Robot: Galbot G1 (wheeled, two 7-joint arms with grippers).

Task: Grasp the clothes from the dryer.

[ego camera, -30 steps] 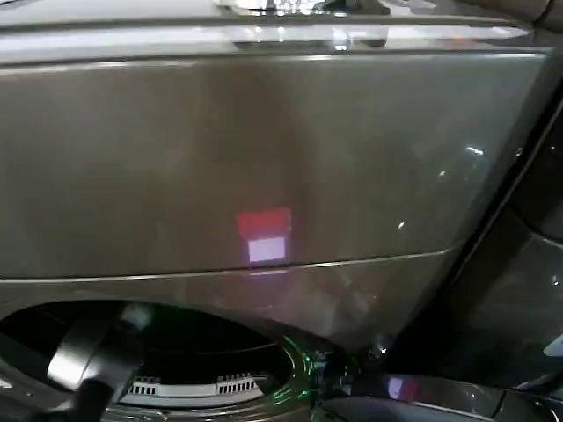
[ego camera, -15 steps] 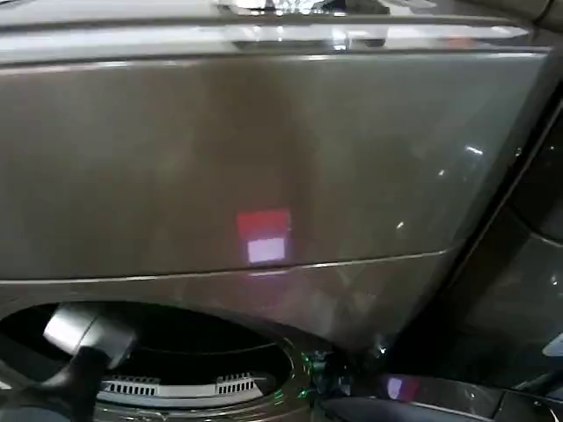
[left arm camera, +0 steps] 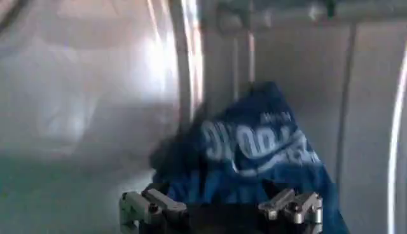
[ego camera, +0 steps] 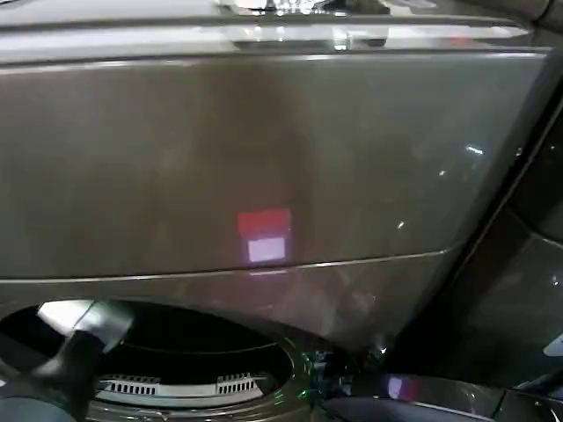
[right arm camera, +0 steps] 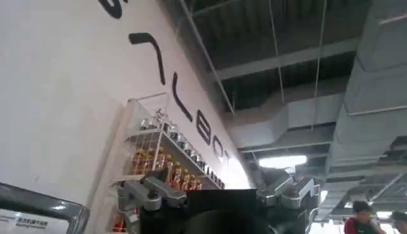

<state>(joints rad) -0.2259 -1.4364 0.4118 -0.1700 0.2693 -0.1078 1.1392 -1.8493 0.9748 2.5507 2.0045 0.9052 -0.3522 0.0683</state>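
Note:
The dryer (ego camera: 264,158) shows its bronze-brown front in the head view, with the dark drum mouth (ego camera: 202,347) at the lower left. My left arm (ego camera: 79,347) reaches into that mouth. In the left wrist view the clothes (left arm camera: 254,149), a dark navy-blue bundle with lighter blue lettering, lie against the steel drum wall (left arm camera: 95,95). The left gripper (left arm camera: 219,219) is right at the bundle's near edge, and the cloth spans the space between its two side linkages. My right gripper (right arm camera: 216,213) is parked away from the dryer, pointing up towards a ceiling.
A red and white patch (ego camera: 264,236) glows on the dryer's front panel. A dark glossy surface (ego camera: 519,290) stands to the right of the dryer. In the right wrist view a shelf of bottles (right arm camera: 159,159) hangs on a white wall.
In the head view my left arm has shifted to the left inside the drum mouth. The dryer has not moved.

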